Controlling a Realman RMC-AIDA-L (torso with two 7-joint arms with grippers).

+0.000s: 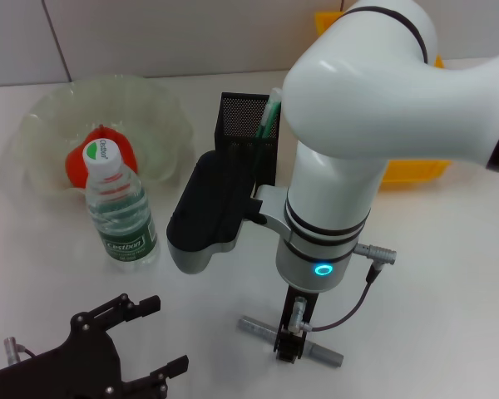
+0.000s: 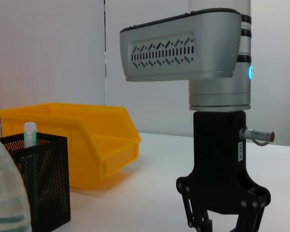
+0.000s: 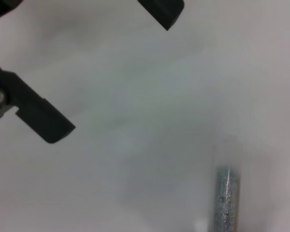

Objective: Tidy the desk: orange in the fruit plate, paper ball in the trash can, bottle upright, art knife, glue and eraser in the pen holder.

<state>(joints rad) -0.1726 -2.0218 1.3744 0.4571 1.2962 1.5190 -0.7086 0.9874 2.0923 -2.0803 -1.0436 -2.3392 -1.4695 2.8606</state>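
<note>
The grey art knife (image 1: 326,352) lies flat on the desk near the front, also in the right wrist view (image 3: 227,198). My right gripper (image 1: 289,347) stands straight down on the knife's middle. My left gripper (image 1: 156,337) rests open and empty at the front left. The bottle (image 1: 121,212) stands upright. Behind it the orange (image 1: 79,162) lies in the fruit plate (image 1: 162,112). A green-and-white glue stick (image 1: 269,116) stands in the pen holder (image 1: 237,112). The trash can (image 1: 416,170) sits behind my right arm. Paper ball and eraser are out of view.
My right arm's elbow and grey forearm housing (image 1: 201,216) hang over the desk beside and in front of the pen holder. In the left wrist view the trash can (image 2: 87,140) stands beyond the pen holder (image 2: 43,183).
</note>
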